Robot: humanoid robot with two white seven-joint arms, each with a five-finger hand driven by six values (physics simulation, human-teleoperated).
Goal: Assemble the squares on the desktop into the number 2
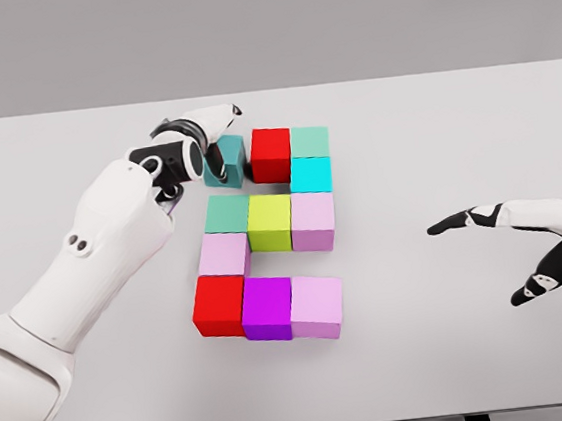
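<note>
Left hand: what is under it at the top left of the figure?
A teal block sits under the left hand, beside the red block. The fingers hide the block's left part, so whether they grip it cannot be seen.

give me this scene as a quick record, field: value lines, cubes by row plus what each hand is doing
surface: white table
top row: teal cube, red cube, mint cube
right link: cyan cube
middle row: green cube, yellow cube, pink cube
left link: lilac cube
bottom row: red corner cube, purple cube, big pink cube
left hand: fingers at the teal cube, grasp unclear
right hand: open, away from the cubes
shape: reads as a 2
</note>
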